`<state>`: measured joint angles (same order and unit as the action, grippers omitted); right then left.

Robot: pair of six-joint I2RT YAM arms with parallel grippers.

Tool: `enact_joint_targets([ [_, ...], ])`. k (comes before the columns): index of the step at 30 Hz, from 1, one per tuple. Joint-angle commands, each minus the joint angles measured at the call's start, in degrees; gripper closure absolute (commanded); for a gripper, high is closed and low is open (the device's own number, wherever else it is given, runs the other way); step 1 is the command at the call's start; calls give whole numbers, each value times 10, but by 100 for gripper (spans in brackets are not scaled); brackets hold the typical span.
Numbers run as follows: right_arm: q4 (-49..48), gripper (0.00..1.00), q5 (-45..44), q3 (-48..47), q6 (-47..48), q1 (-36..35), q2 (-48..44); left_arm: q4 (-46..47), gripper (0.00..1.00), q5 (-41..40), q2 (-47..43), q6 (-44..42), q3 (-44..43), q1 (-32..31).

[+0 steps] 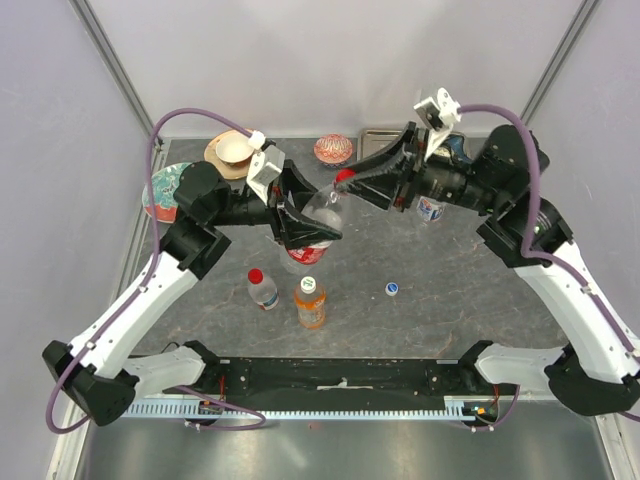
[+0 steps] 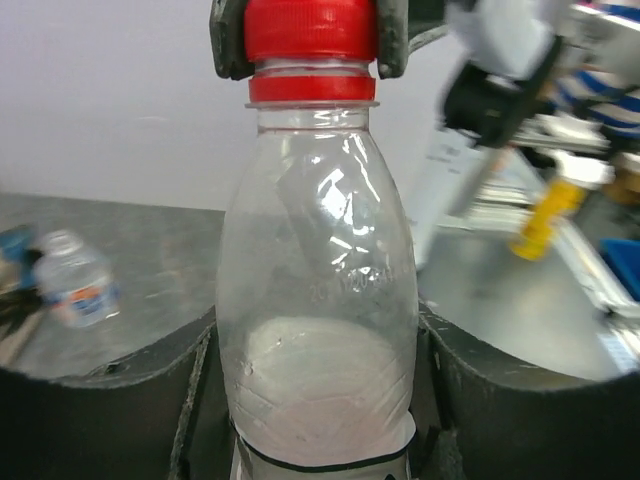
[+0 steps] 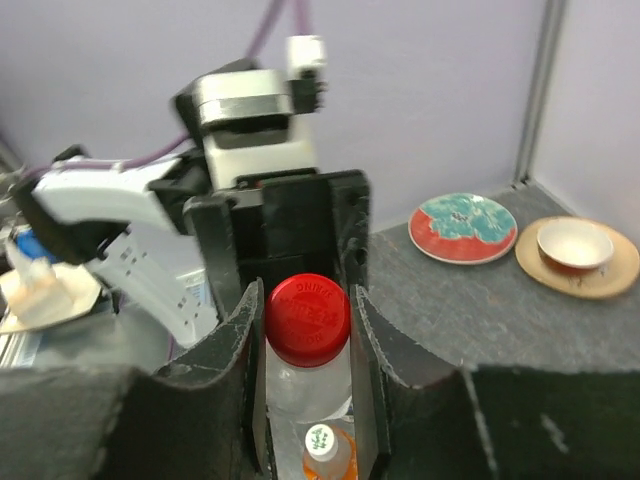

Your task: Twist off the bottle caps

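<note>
My left gripper (image 1: 308, 232) is shut on the body of a clear bottle (image 1: 322, 218) with a red cap (image 1: 345, 178), holding it tilted above the table. The left wrist view has this bottle (image 2: 318, 300) filling the gap between the fingers, cap (image 2: 310, 28) at the top. My right gripper (image 1: 347, 184) is shut on that cap (image 3: 307, 318), a finger (image 2: 228, 40) pressed to each side. On the table stand a small clear red-capped bottle (image 1: 262, 288), an orange bottle (image 1: 310, 303) with a white cap (image 3: 322, 441), and a blue-labelled bottle (image 1: 432, 208) beside the right arm.
A loose blue-and-white cap (image 1: 392, 289) lies right of the orange bottle. At the back are a teal-and-red plate (image 1: 160, 192), a tan plate with a white bowl (image 1: 233, 150), a red patterned bowl (image 1: 333, 149) and a metal tray (image 1: 383, 139).
</note>
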<state>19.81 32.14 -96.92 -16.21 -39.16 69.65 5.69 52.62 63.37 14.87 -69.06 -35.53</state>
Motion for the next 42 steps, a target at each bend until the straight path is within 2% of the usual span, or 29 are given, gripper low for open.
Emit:
enact_joint_targets([
  [1,-17,100,159,47,83,0,-22,207,43,209,20,220,-7,21],
  [8,-66,100,285,66,65,0,-43,385,42,252,46,358,6,22],
  [9,-85,100,294,67,52,1,-44,409,42,257,51,401,6,22],
  [10,-97,100,305,76,41,0,-46,477,42,260,65,429,7,22],
  [12,-171,100,340,93,-19,0,-53,550,42,269,82,521,5,21],
  [14,-215,100,361,115,-38,0,-61,641,42,271,106,575,1,21],
  [15,-237,100,368,120,-44,0,-66,661,42,269,114,614,-1,21],
  [18,-253,100,389,127,-51,0,-70,704,42,267,130,647,-5,21],
  [22,-262,100,371,126,-51,1,-82,701,42,268,137,640,-2,21],
  [24,-267,100,334,117,-54,0,-98,674,42,271,136,619,1,22],
  [27,-275,100,224,97,-66,1,-124,642,42,272,131,590,9,22],
  [28,-273,100,161,89,-63,1,-130,634,42,273,130,583,13,22],
  [30,-233,100,95,78,-38,0,-147,615,42,269,127,563,16,22],
  [31,-212,100,27,69,-24,1,-151,608,42,268,127,558,17,22],
  [34,-117,100,-92,83,24,1,-170,568,43,260,115,526,21,25],
  [35,-72,100,-196,95,28,0,-181,544,43,245,109,492,24,27],
  [37,-26,100,-309,143,28,0,-189,459,43,218,78,445,37,41],
  [38,21,100,-415,162,21,0,-193,426,43,183,63,390,43,45],
  [39,41,100,-449,208,12,0,-194,392,43,163,48,356,48,54],
  [40,56,100,-475,235,7,1,-193,295,43,140,16,318,53,56],
  [41,76,100,-490,261,0,1,-194,245,43,88,0,230,54,56],
  [42,80,100,-485,318,-22,0,-194,199,43,59,-15,194,59,54],
])
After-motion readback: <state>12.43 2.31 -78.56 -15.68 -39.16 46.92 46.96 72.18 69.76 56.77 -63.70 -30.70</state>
